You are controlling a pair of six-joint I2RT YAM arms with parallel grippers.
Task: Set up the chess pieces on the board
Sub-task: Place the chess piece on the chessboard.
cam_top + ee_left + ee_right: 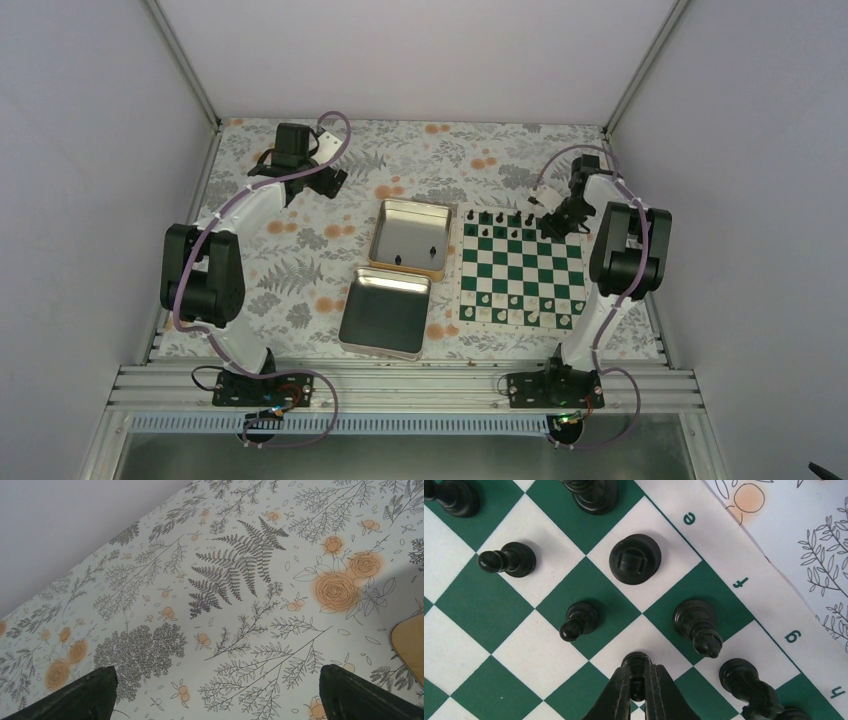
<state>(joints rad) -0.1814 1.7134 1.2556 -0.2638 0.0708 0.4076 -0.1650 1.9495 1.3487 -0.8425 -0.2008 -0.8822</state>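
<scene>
Plain pale-grey walls [80, 150] w/ alu frame posts [183, 62] around floral-print tabletop [300, 260], even light.

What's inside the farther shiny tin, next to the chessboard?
Two tiny black chess pieces sit in the tin by its near wall; the rest looks bare. Nothing covers it; their types are too small to tell.

Green-white board [521, 270]; black pieces [634, 559]; seemingly silver tins [385, 318].

In the right wrist view, the right gripper [638, 674] hid most of the black chess piece [636, 659] between its fingers, leaving its kind unclear. A second chess piece [793, 713] was cut off by the bottom edge. From above, two dark specks [432, 250] in the far tin [415, 206] were too small to identify.
</scene>
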